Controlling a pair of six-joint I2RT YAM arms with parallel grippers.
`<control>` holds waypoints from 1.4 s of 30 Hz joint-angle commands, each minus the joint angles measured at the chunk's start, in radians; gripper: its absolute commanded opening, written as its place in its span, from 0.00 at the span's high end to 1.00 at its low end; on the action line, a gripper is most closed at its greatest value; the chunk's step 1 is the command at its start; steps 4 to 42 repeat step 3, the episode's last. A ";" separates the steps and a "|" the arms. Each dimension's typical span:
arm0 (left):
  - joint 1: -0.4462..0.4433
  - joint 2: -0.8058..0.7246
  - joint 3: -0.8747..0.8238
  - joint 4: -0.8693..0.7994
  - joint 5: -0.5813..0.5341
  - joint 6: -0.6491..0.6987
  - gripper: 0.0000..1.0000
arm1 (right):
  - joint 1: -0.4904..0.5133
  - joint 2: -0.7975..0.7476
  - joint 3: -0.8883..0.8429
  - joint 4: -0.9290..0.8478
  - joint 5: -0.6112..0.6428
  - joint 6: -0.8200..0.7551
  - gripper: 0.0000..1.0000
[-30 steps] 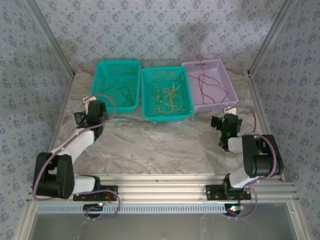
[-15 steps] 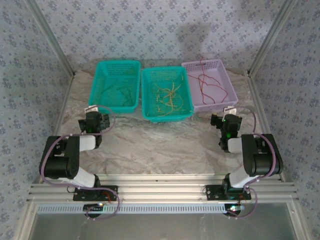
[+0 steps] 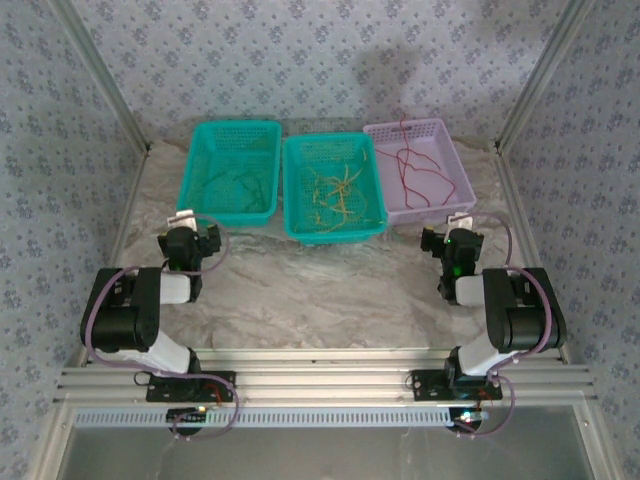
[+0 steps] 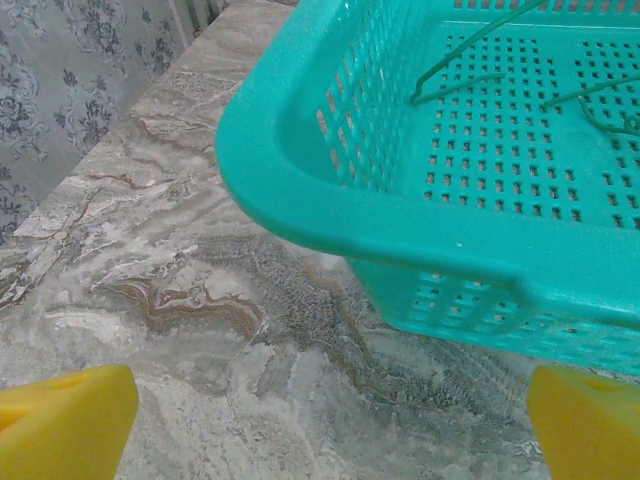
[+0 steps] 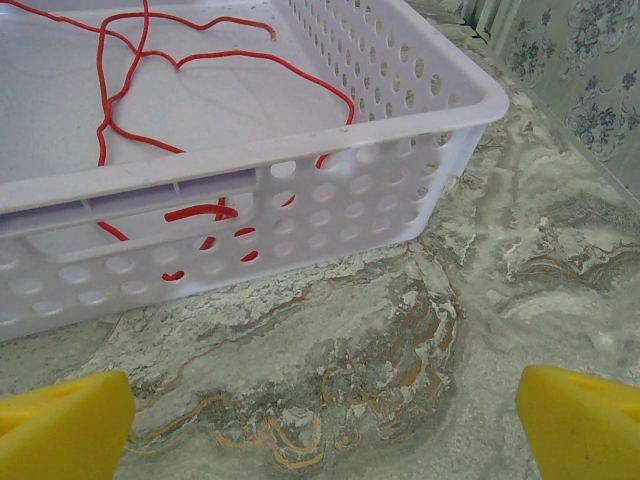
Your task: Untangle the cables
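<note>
Thin green cables (image 3: pixel 240 187) lie in the left teal basket (image 3: pixel 232 129). Yellow-orange cables (image 3: pixel 335 192) lie spread in the middle teal basket (image 3: pixel 333 235). Red cables (image 3: pixel 412 168) curl in the lilac basket (image 3: pixel 452 170), one end hanging over its far rim. My left gripper (image 3: pixel 187 240) hovers open over the marble just in front of the left basket's near left corner (image 4: pixel 300 215), with nothing between its yellow pads (image 4: pixel 65 425). Open too, my right gripper (image 3: pixel 451 243) sits in front of the lilac basket's near right corner (image 5: pixel 470 110), its pads (image 5: pixel 585 425) wide apart and empty.
The three baskets stand side by side at the back of the marble-patterned table (image 3: pixel 320 290). Patterned walls close in the left, right and back. Aluminium rails (image 3: pixel 320 380) with both arm bases run along the near edge.
The left arm has lowered its gripper, which is still just in front of the left basket's front edge. The right arm has stayed still.
</note>
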 commanded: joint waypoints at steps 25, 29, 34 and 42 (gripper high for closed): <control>0.001 -0.011 -0.003 0.037 0.014 0.005 0.00 | -0.007 -0.008 0.009 0.022 -0.023 -0.017 0.00; 0.001 -0.011 -0.003 0.037 0.014 0.005 0.00 | -0.007 -0.008 0.009 0.022 -0.023 -0.017 0.00; 0.001 -0.011 -0.003 0.037 0.014 0.005 0.00 | -0.007 -0.008 0.009 0.022 -0.023 -0.017 0.00; 0.001 -0.011 -0.003 0.037 0.014 0.005 0.00 | -0.007 -0.008 0.009 0.022 -0.023 -0.017 0.00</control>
